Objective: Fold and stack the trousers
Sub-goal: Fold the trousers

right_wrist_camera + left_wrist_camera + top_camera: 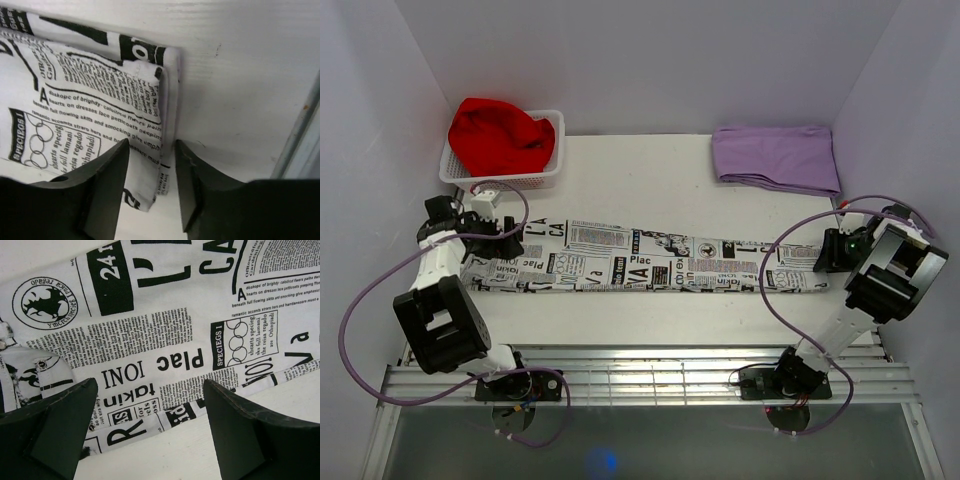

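The trousers [640,262], white with black newspaper print, lie flat in a long narrow strip across the table, waist end at the left and hems at the right. My left gripper [505,240] is open and raised over the waist end. In the left wrist view its jaws [150,385] stand wide apart over the near edge of the trousers [165,340]. My right gripper [828,252] is at the hem end. In the right wrist view it is open [151,145], its jaws straddling the hem corner of the trousers [90,100] without pinching it.
A white basket [500,180] holding a red cloth [500,135] stands at the back left. A folded lilac cloth [775,158] lies at the back right. A metal rail [640,375] runs along the near edge, and walls close in on both sides.
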